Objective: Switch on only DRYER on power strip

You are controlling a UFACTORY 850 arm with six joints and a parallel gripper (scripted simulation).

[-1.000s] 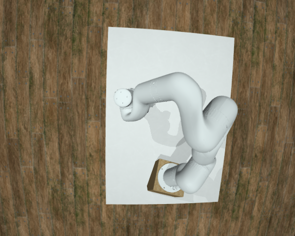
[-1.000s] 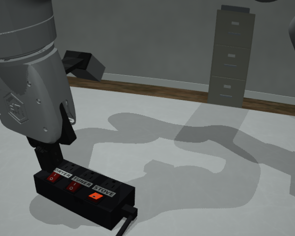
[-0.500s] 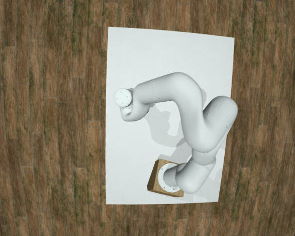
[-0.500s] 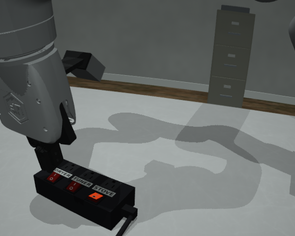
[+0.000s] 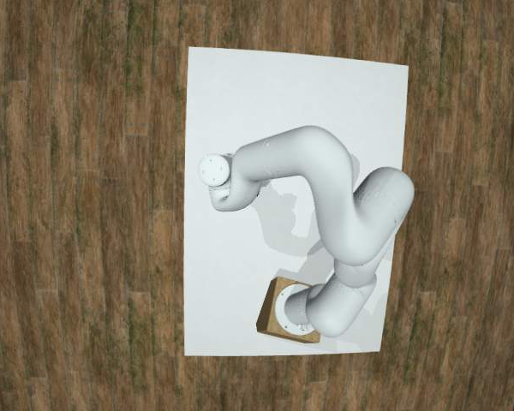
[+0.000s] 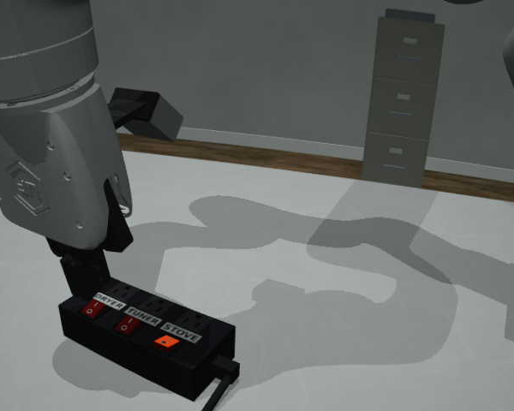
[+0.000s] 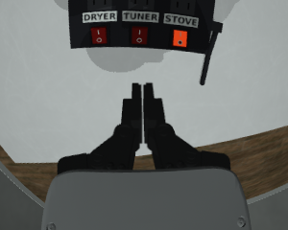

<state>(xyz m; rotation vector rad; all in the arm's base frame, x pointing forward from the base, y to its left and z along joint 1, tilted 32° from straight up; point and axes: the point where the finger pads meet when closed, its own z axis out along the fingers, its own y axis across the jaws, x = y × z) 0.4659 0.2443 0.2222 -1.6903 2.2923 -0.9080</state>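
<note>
From my seat the nearest thing is the grey-bodied gripper [image 7: 143,91] with its two black fingers pressed flat together and nothing between them. In the exterior view its tips hang at the end of the black rectangular plastic power strip [image 6: 146,340] where the DRYER switch sits; I cannot tell whether they touch the casing.

The strip lies flat and right way up on the white rectangular table top [image 5: 292,88], close to one long edge about midway along it; from above the white arm [image 5: 328,186] hides the strip entirely. I count three rocker switches, three sockets and three white labels reading DRYER [image 7: 100,18], TUNER [image 7: 140,17] and STOVE [image 7: 181,21]. The dark red DRYER switch [image 7: 98,36] and the dark red TUNER switch [image 7: 139,36] each show a stroke and a ring mark; the STOVE switch [image 7: 179,38] is bright orange-red, brighter than the other two, with only a dark dot visible. One black cable [image 6: 217,389] leaves the STOVE end and is cut off by the picture edge.

The gripper housing bears an embossed hexagonal emblem [image 6: 26,187] whose lettering I cannot read.

Farther off, one tan wooden block [image 5: 265,316] carries the arm's base near the middle of one short edge of the table. Beyond the table, one grey metal filing cabinet [image 6: 403,97] with three drawers stands against the wall, its drawer labels too small to read. A dark box-shaped object [image 6: 144,112] behind the gripper is hard to identify.
</note>
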